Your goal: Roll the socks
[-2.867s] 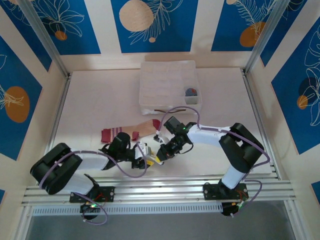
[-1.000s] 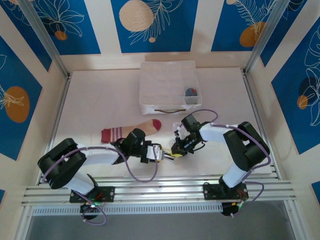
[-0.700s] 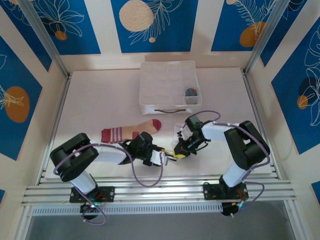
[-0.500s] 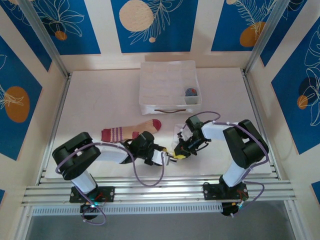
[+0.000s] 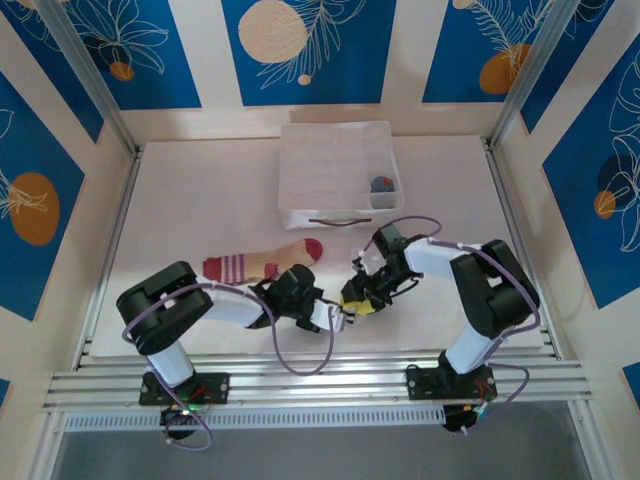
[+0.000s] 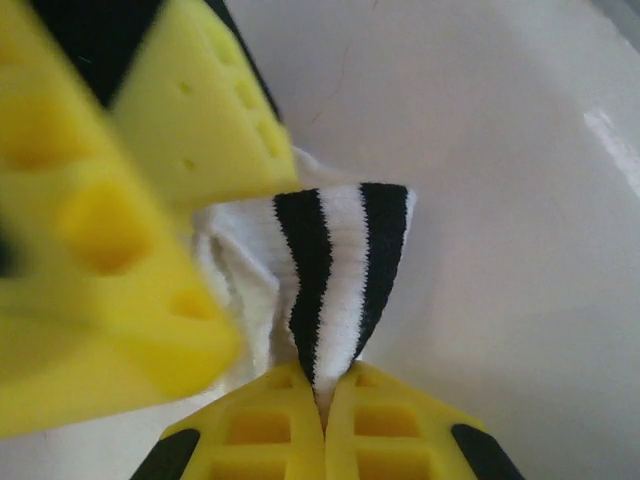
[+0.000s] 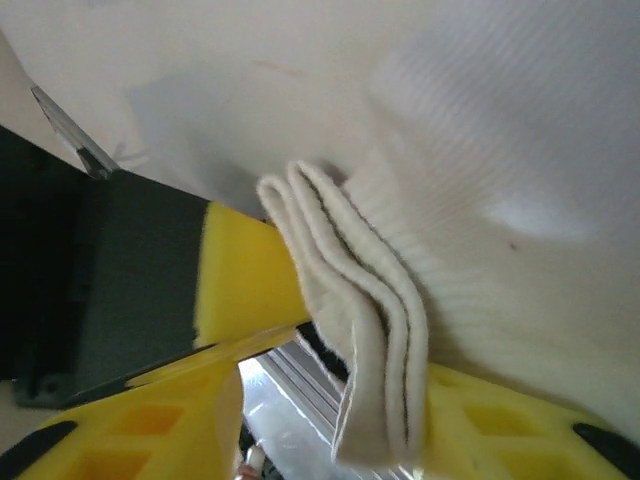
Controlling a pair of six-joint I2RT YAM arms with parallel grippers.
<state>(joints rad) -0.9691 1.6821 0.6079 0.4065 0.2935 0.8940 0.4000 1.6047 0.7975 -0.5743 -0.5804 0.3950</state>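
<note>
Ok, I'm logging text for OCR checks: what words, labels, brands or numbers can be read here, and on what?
None can be read. The white sock carries only black stripes, the tan sock maroon ones; the white box and wall panels bear no lettering.

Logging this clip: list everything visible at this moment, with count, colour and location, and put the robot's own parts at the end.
table: one, white, under everything
compartment box: one, white fabric, far middle of the table
grey sock: one, grey with orange, bundled in a near right compartment of the box
tan sock: one, tan with maroon toe and striped cuff, flat on the table left of centre
white sock: one, white with black cuff stripes, near the middle of the table between the two grippers
wall panels: several, blue with white leaf drawings, around the table
left gripper: one, yellow fingers, shut on the white sock's striped cuff
right gripper: one, yellow fingers, open, a fold of the white sock between them
</note>
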